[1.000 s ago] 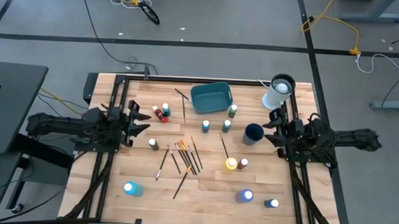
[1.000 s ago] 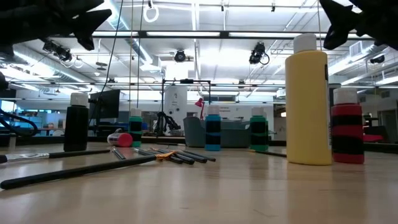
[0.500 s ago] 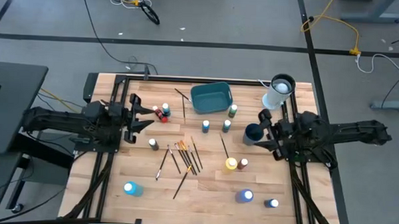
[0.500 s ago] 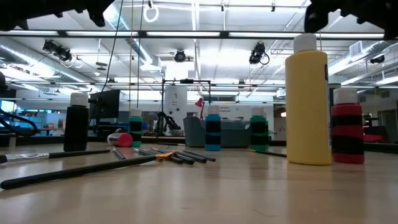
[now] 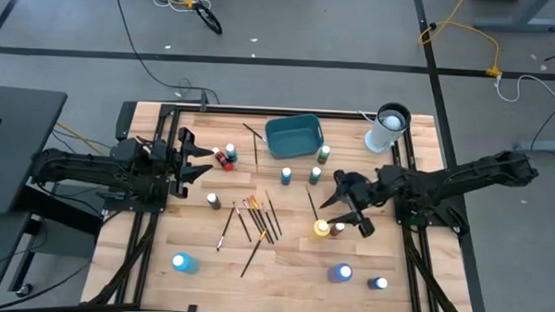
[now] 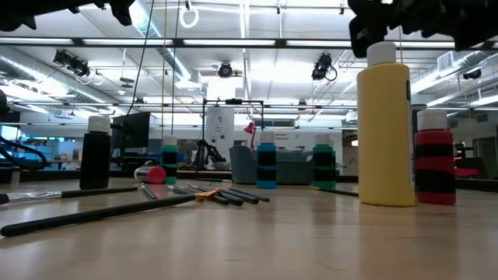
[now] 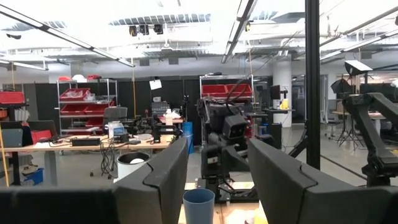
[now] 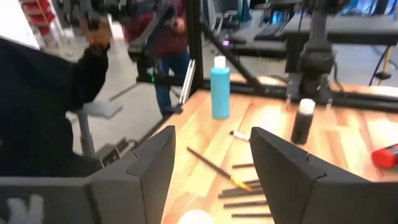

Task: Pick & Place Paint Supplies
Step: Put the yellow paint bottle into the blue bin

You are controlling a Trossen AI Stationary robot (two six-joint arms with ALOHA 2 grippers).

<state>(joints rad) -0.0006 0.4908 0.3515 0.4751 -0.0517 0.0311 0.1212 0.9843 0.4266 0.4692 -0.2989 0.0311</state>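
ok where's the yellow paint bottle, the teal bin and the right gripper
yellow paint bottle [image 6: 384,132], low view, on the middle of its yellow body
teal bin [image 5: 278,136], high view, on its near-left wall
right gripper [image 5: 343,204], high view, midway between its open fingertips, just above the yellow bottle

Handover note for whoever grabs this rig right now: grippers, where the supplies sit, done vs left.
Right gripper: open, empty, above the table by the yellow paint bottle and the red one.
Left gripper: open, empty, waiting at the table's left side near the lying red paint bottle.
Supplies: every bottle in sight is on the wooden table; the thin dark-and-wood brushes lie loose mid-table.
Teal rectangular bin: nothing visible inside.
Done: nothing placed.
Left: all bottles and brushes. The yellow bottle looks like the likely first pick.
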